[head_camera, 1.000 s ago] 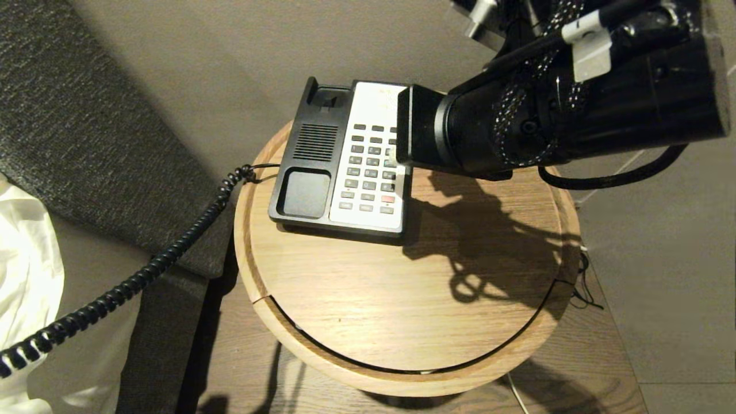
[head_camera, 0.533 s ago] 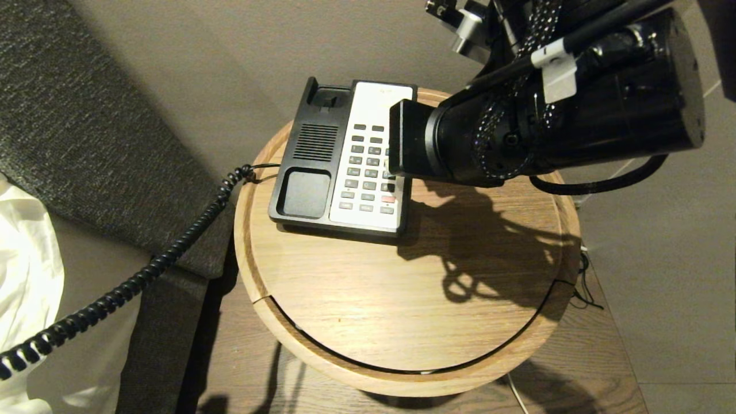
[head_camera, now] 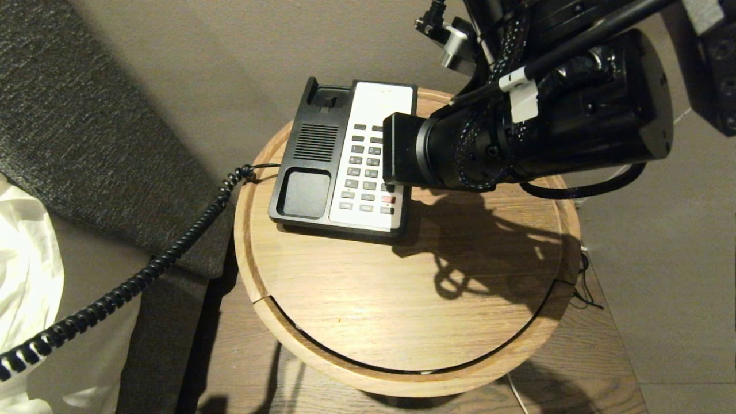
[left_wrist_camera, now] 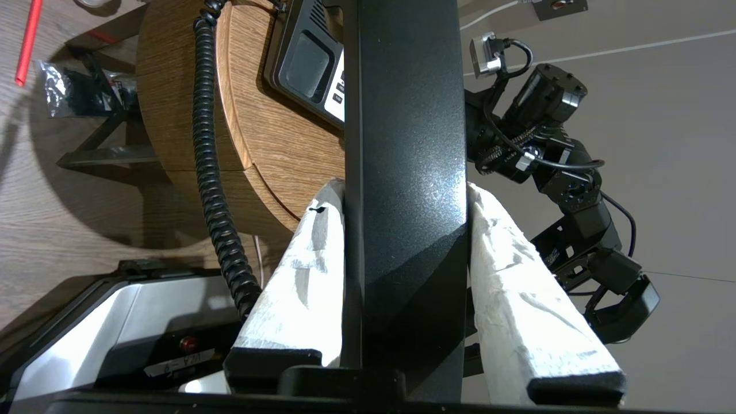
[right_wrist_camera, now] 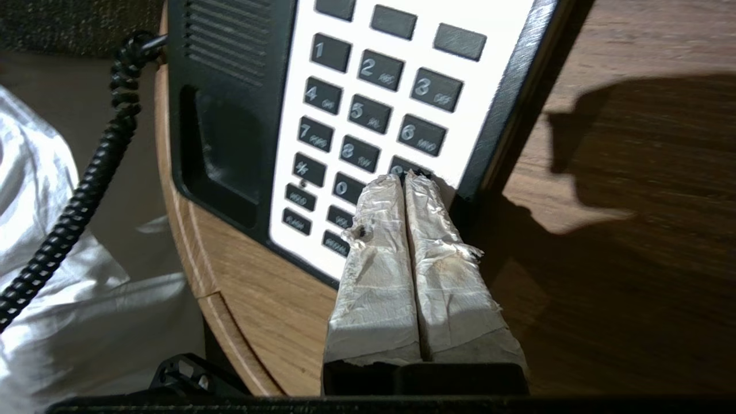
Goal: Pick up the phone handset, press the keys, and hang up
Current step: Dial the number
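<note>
The phone handset [left_wrist_camera: 402,115], long and glossy black, runs between my left gripper's [left_wrist_camera: 403,185] white-wrapped fingers, which are shut on its sides off the table's left edge. Its coiled cord [left_wrist_camera: 213,172] hangs beside it and stretches to the phone base [head_camera: 313,155], whose cradle lies empty. The keys [right_wrist_camera: 368,115] sit in the white faceplate. My right gripper [right_wrist_camera: 404,177] is shut, its wrapped tips together over the key at the right end of the 7-8 row. In the head view the right wrist [head_camera: 414,149] hides those tips and the right column of the keys [head_camera: 362,172].
The phone stands at the back of a round wooden table [head_camera: 402,299]. Dark fabric upholstery [head_camera: 69,115] and a white sheet [head_camera: 23,259] lie to the left, under the cord [head_camera: 144,270]. The table's front and right parts are bare wood in the arm's shadow.
My right arm has come down a little over the keypad, covering more of the right-hand keys. The phone base and the cord have stayed put.
</note>
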`<state>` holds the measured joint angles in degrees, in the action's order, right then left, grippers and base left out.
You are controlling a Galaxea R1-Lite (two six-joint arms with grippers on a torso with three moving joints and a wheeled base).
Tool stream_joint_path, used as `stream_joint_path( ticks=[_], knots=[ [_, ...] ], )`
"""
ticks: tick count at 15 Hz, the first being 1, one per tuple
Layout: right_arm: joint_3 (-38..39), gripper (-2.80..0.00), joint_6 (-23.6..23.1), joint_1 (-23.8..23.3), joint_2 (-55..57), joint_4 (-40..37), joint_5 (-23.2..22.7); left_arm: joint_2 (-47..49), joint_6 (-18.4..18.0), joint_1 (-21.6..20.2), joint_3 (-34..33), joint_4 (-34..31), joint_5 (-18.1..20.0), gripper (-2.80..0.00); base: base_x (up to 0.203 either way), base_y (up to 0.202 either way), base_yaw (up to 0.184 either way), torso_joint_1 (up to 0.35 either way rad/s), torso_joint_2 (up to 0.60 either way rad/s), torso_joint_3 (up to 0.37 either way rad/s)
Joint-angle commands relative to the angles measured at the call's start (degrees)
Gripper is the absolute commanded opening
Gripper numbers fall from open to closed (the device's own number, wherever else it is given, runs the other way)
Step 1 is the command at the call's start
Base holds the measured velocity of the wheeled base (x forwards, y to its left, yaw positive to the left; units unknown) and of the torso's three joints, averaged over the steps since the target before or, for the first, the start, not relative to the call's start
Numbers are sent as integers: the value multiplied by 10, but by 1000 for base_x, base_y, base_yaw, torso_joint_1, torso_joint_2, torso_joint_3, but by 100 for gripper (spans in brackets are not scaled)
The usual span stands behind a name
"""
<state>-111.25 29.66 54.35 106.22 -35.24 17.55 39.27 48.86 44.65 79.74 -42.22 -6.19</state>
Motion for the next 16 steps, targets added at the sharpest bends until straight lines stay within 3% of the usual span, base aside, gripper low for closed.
stream_joint_path(
  ticks=[1, 16],
  knots=[
    [0, -280, 0, -4, 3, -1, 2, 1, 3, 0, 0, -2, 0, -280, 0, 0, 0, 0, 0, 0],
    [1, -280, -16, -7, 9, 2, 10, -9, 4, 0, -8, -3, 0, -280, 0, 0, 0, 0, 0, 0]
  ],
)
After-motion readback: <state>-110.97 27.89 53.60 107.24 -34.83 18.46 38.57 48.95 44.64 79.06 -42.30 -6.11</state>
